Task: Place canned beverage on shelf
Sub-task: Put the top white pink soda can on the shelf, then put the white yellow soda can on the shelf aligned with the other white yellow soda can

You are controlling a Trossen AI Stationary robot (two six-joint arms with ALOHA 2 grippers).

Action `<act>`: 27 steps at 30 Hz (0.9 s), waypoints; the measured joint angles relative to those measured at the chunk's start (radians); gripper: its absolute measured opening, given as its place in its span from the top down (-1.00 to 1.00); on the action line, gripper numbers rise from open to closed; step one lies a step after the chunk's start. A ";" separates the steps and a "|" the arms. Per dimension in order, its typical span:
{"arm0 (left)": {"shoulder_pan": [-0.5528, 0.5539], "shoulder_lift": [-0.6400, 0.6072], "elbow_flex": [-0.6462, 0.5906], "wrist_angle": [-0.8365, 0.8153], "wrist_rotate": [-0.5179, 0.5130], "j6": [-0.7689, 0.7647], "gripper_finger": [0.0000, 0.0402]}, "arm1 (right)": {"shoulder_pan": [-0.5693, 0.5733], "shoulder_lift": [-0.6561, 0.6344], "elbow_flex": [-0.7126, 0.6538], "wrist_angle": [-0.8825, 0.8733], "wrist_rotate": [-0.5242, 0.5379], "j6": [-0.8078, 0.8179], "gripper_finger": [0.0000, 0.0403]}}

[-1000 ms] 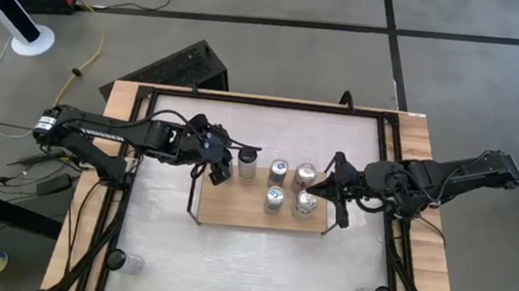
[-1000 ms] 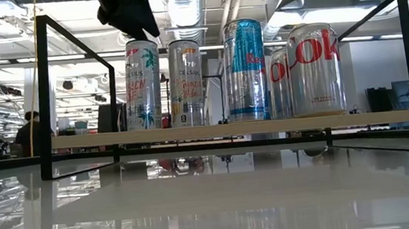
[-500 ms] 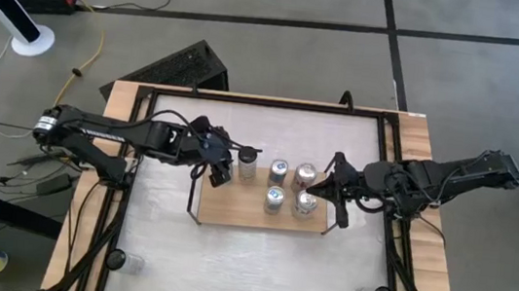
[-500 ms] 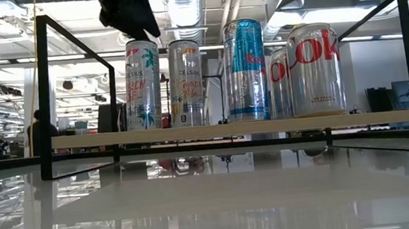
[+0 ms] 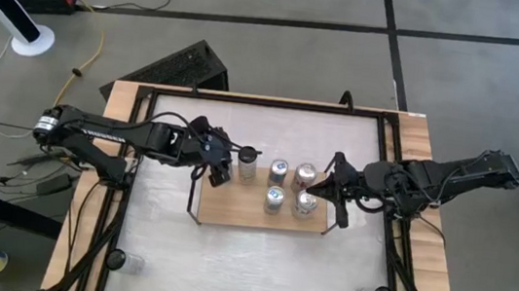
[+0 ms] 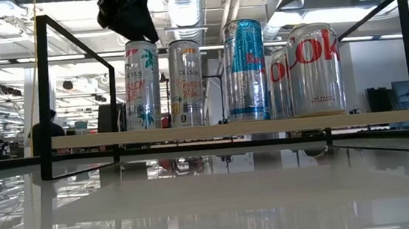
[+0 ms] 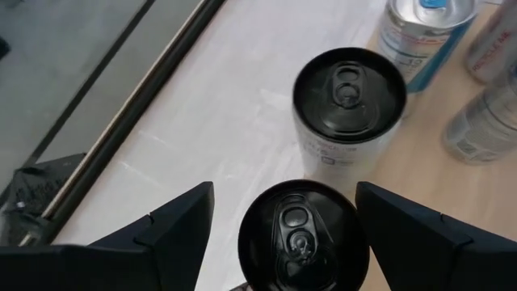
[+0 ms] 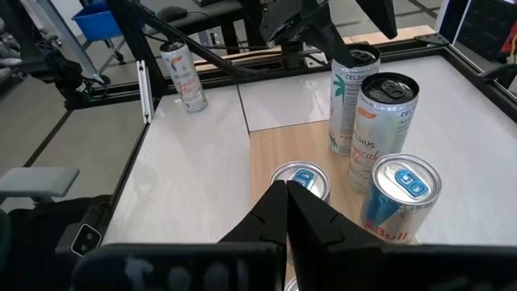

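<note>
The left gripper (image 5: 221,169) hangs over the left end of the shelf (image 6: 191,131), jaws spread wide to either side of a black-topped can (image 6: 143,83) that stands upright on the wooden board beside a second slim can (image 6: 186,82). Over the past second almost nothing has shifted: the jaws stayed just as wide, and the arm edged only slightly down. The fingers appear to be clear of the can, though the wrist camera's angle leaves that uncertain. If so, this can is delivered and the arm is free to withdraw. At the shelf's right end the right gripper (image 5: 336,189) waits, pinched shut and empty, near the other cans above the pale counter (image 5: 256,263).
</note>
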 joint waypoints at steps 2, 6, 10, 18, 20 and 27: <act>0.000 0.000 0.000 -0.009 -0.014 -0.001 -0.42 | 0.000 0.000 0.000 0.000 0.000 0.000 0.86; 0.000 0.000 0.000 -0.021 -0.020 -0.010 -0.42 | 0.000 0.000 0.000 0.000 0.000 0.000 0.86; 0.000 0.000 0.001 0.000 -0.020 -0.001 -0.42 | 0.000 0.000 0.000 0.000 0.000 0.000 0.86; -0.038 0.000 0.154 0.025 0.062 0.119 -0.42 | 0.000 0.000 0.000 0.000 -0.001 0.001 0.86; -0.065 -0.001 0.222 -0.009 0.139 0.155 -0.42 | 0.002 0.000 0.000 0.000 -0.001 0.002 0.86; -0.245 -0.003 0.341 -0.151 0.389 0.110 -0.42 | 0.003 0.000 0.000 0.000 -0.001 0.002 0.86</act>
